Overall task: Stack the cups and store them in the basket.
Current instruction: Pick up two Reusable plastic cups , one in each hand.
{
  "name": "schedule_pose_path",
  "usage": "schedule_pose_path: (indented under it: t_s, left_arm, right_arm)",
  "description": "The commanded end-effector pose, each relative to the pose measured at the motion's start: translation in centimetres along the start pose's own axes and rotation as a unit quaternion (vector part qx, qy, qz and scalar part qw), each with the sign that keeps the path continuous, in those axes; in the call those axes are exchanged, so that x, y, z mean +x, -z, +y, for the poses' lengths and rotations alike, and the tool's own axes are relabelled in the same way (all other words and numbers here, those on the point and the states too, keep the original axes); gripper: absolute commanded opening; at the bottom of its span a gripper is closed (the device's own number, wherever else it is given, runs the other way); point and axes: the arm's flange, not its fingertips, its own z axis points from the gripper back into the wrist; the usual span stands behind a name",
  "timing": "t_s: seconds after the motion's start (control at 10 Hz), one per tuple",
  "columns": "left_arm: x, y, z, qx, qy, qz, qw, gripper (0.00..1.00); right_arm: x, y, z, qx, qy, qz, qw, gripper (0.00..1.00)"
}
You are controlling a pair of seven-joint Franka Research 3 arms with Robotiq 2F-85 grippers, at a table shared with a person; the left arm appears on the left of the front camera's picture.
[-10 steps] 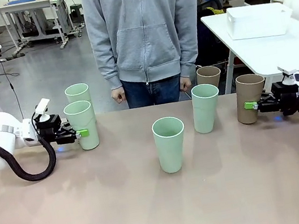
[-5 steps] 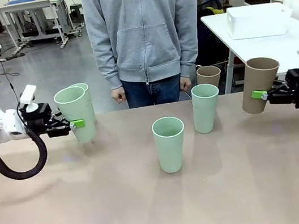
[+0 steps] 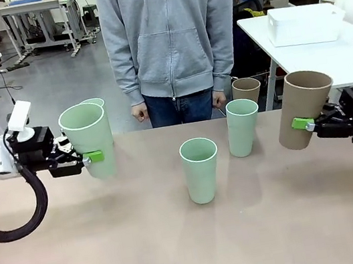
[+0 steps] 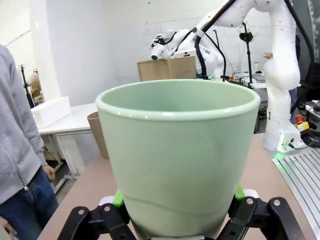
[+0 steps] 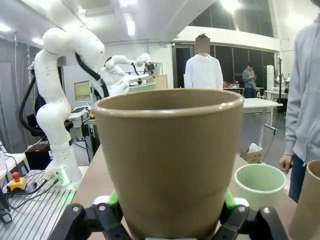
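My left gripper point(image 3: 93, 157) is shut on a mint cup point(image 3: 88, 141), held upright above the table's left side; the left wrist view has this cup point(image 4: 177, 155) large between the green pads point(image 4: 118, 198). Behind it peeks another mint cup point(image 3: 92, 103). On the right, my right gripper point(image 3: 300, 124) is shut on a tan cup point(image 3: 304, 107), also lifted; the right wrist view has it point(image 5: 170, 160) close up. Standing on the table are a mint cup point(image 3: 201, 168) in the middle, a mint cup point(image 3: 242, 126) right of it, and a tan cup point(image 3: 246, 89) behind that. The white basket point(image 3: 304, 24) sits on a side table.
A person in a grey hoodie point(image 3: 170, 35) stands at the far edge, hands point(image 3: 138, 113) down by the table. The white side table point(image 3: 346, 53) lies beyond the right corner. The near half of the brown tabletop point(image 3: 182, 246) is bare.
Both arms have lifted their cups off the table. The left cup has risen and come nearer the camera; the right cup has risen and tilted slightly.
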Motion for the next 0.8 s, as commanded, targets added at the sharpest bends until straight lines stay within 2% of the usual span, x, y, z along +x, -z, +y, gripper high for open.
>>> schedule_pose_path:
  t_s: [0.0, 0.3, 0.6, 0.7]
  left_arm:
    - [0.6, -0.3, -2.4, 0.019, 0.022, -0.009, 1.0, 0.85]
    - [0.0, 0.3, -4.1, 0.016, 0.01, -0.01, 1.0, 0.85]
    - [0.5, -0.1, -3.6, 0.022, 0.002, -0.009, 1.0, 0.85]
    - [-0.2, -0.4, -2.4, 0.01, 0.001, 0.0, 1.0, 0.85]
  right_arm:
    - [-0.7, 3.0, 4.9, -0.029, 0.019, -0.016, 0.999, 0.84]
    - [-1.6, 4.2, 6.6, -0.032, 0.03, -0.017, 0.999, 0.84]
    - [-1.7, 4.0, 7.2, -0.035, 0.049, -0.015, 0.998, 0.84]
    - [-2.1, 4.0, -0.5, -0.017, 0.031, -0.008, 0.999, 0.84]
